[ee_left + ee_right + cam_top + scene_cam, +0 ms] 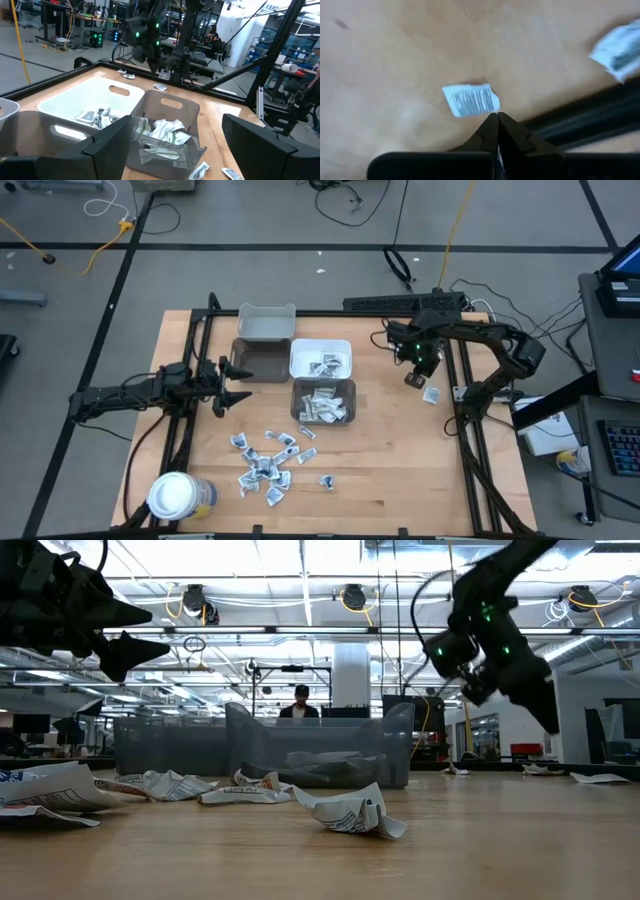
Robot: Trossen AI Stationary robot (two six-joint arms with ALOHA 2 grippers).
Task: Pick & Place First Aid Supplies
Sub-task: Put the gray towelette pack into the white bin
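The first aid supplies are small white printed packets. Many of them lie loose on the table near its front, and more fill the white bin and the grey bin. My right gripper hangs over the table's right side, pointing steeply down, shut above one packet. Another packet lies flat on the wood beside the frame rail. My left gripper waits open and level at the left, facing the bins. My right gripper holds nothing between its two fingertips, coming from above and pointing steeply down. The packet lies to one side of the fingertips with its printed face showing, flat on the table.
An empty dark grey bin and a pale bin stand behind and left of the filled ones. A white-lidded jar stands at the front left corner. A black frame rail runs along the right side, with bare wood between it and the bins.
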